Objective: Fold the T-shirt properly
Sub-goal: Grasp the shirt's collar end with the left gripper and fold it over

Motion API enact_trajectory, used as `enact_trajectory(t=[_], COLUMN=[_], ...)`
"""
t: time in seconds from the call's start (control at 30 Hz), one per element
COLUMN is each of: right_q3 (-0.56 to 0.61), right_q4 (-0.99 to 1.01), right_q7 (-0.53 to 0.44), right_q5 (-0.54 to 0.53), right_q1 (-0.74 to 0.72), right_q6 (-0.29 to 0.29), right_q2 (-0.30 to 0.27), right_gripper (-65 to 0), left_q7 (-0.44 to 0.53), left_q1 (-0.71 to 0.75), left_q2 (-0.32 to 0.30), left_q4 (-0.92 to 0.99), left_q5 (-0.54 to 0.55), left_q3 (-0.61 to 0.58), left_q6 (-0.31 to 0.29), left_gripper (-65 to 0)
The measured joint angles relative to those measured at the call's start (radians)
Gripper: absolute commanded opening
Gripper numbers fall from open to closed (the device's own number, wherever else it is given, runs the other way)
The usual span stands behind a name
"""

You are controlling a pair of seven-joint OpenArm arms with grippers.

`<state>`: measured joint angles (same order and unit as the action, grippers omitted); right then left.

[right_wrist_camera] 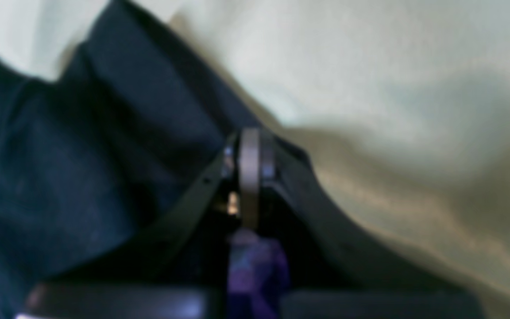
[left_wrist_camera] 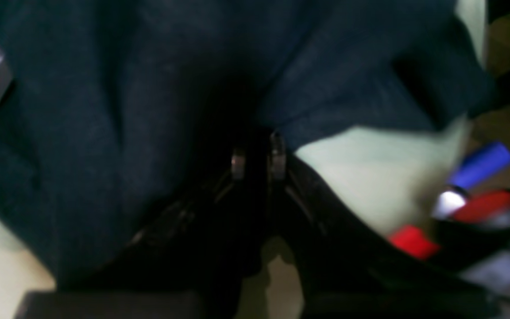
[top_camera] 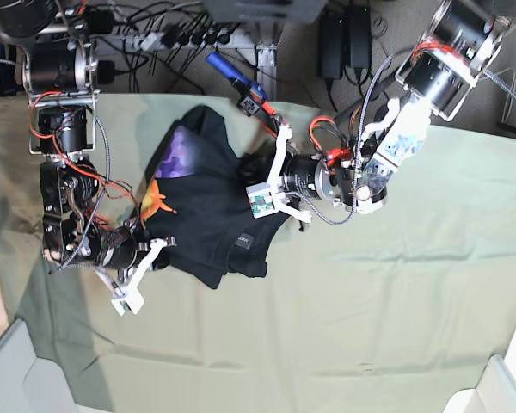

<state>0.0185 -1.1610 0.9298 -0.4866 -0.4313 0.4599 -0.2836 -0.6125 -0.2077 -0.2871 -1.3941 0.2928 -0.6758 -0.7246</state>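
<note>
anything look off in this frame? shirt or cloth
Yes. The T-shirt lies bunched in a crumpled heap near the table's far edge, not spread flat, its graphic print partly showing. Both tools pinch it: left tool and right tool. The green table cloth is rippled. No damage visible.

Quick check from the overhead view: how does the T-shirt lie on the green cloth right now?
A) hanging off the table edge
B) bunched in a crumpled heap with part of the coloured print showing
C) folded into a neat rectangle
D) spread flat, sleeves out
B: in the base view the T-shirt sits as a rumpled black heap on the green cloth, with purple and orange print exposed on its left part, between both end effectors.
</note>
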Motion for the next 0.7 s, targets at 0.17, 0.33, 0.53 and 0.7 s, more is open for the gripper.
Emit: enact_trajectory(t=[0.17, 0.33, 0.53, 0.7], right_q3=[0.000, 0.000, 0.001, 0.001], right_q4=[0.000, -0.050, -0.153, -0.262], right_q7=[0.091, 0.142, 0.175, 0.175], right_q5=[-0.143, -0.252, -0.315, -0.314], right_q1=[0.026, 0.071, 0.159, 0.245], right_q6=[0.000, 0.000, 0.000, 0.000], right_q2=[-0.075, -0.109, -0.109, -0.101], right_gripper=[-65.0, -65.0, -65.0, -65.0], left_q7=[0.009, -0.041, -0.052, -0.048], left_q1=[-0.104, -0.187, -0.245, -0.248], left_q2=[0.002, -0.013, -0.015, -0.027], left_q4=[0.084, 0.123, 0.136, 0.135], left_q5=[-0.043, -0.094, -0.106, -0.102], left_q3=[0.000, 0.003, 0.003, 0.002], left_q6=[0.009, 0.056, 0.069, 0.105], left_gripper=[-59.2, -59.2, -59.2, -59.2])
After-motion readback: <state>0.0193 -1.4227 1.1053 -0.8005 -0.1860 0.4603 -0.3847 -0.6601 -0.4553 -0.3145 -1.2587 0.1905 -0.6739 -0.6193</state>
